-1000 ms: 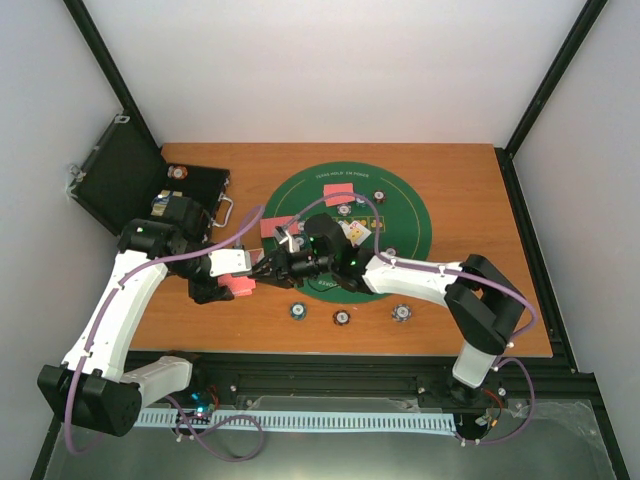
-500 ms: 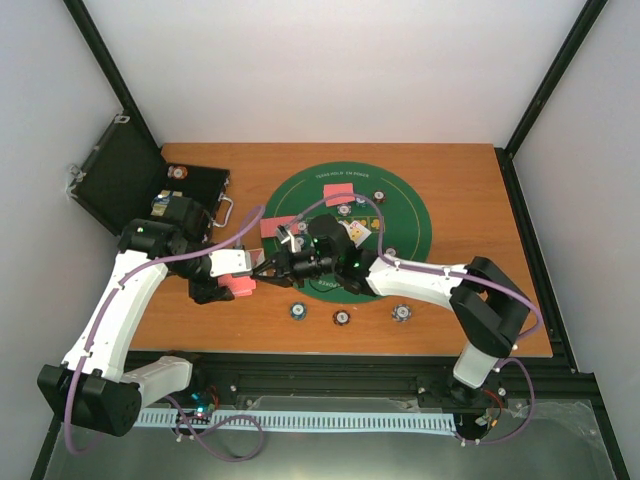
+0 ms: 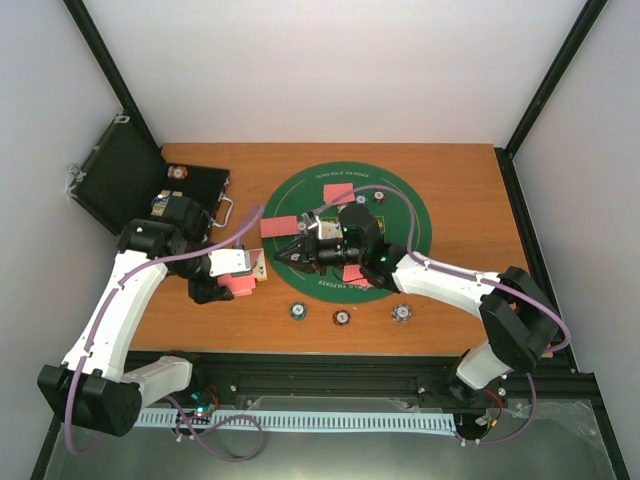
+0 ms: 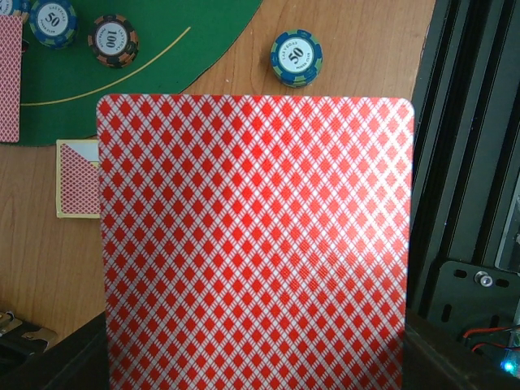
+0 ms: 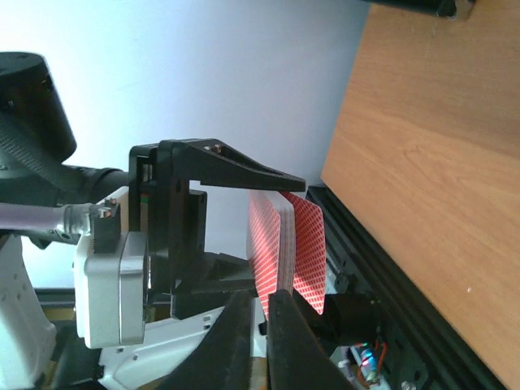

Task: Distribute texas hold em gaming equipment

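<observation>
The black case stood open at the table's far left corner, its lid leaning back against the wall. In its tray, striped-rim chips showed at the far end, and the left arm hid most of the rest. Just in front of the case, above bare wood, the left gripper pinched a deck of red-backed cards flat, by its sides. The right gripper pointed at that deck from over the green mat, its jaws pressed together; nothing could be made out between them. On the mat lay single cards face down, another card overhanging its left rim, and a few mat chips. Three more chips sat on the wood near the table's front edge, well apart. A cream-edged card showed beside the mat, partly behind the deck
</observation>
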Action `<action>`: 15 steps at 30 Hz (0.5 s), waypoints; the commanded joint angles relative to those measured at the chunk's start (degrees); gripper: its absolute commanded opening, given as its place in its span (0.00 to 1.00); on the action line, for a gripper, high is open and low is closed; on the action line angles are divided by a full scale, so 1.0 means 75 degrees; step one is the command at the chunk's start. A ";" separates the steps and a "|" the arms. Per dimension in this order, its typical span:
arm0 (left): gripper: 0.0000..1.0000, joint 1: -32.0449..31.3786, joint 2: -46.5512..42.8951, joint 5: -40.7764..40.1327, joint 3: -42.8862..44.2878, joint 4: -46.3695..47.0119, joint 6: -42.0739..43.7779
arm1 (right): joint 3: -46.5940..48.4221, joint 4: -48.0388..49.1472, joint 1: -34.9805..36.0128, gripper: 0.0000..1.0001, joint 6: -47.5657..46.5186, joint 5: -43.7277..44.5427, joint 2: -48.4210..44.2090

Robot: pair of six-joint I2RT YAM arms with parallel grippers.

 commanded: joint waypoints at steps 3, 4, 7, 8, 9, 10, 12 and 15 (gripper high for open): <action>0.03 0.0021 -0.0058 0.0033 0.0191 0.0044 0.0070 | 0.0258 -0.0191 0.0289 0.30 -0.0228 -0.0234 0.0238; 0.03 0.0020 -0.0059 0.0043 0.0202 0.0046 0.0076 | 0.0354 -0.0205 0.0385 0.33 -0.0257 -0.0243 0.0331; 0.03 0.0014 -0.0058 0.0036 0.0204 0.0030 0.0064 | 0.0673 -0.0366 0.0666 0.36 -0.0379 -0.0213 0.0638; 0.03 0.0019 -0.0065 0.0038 0.0208 0.0029 0.0059 | 0.0748 -0.0357 0.0720 0.36 -0.0380 -0.0231 0.0721; 0.03 0.0020 -0.0063 0.0030 0.0215 0.0023 0.0068 | 0.0812 -0.0348 0.0767 0.36 -0.0371 -0.0237 0.0780; 0.03 0.0020 -0.0070 0.0027 0.0216 0.0015 0.0071 | 0.0882 -0.0366 0.0805 0.36 -0.0368 -0.0244 0.0836; 0.03 0.0020 -0.0069 0.0001 0.0216 0.0013 0.0070 | 0.0989 -0.0387 0.0893 0.35 -0.0378 -0.0250 0.0933; 0.03 0.0020 -0.0081 0.0007 0.0227 0.0023 0.0073 | 0.1161 -0.0509 0.1018 0.30 -0.0422 -0.0242 0.1076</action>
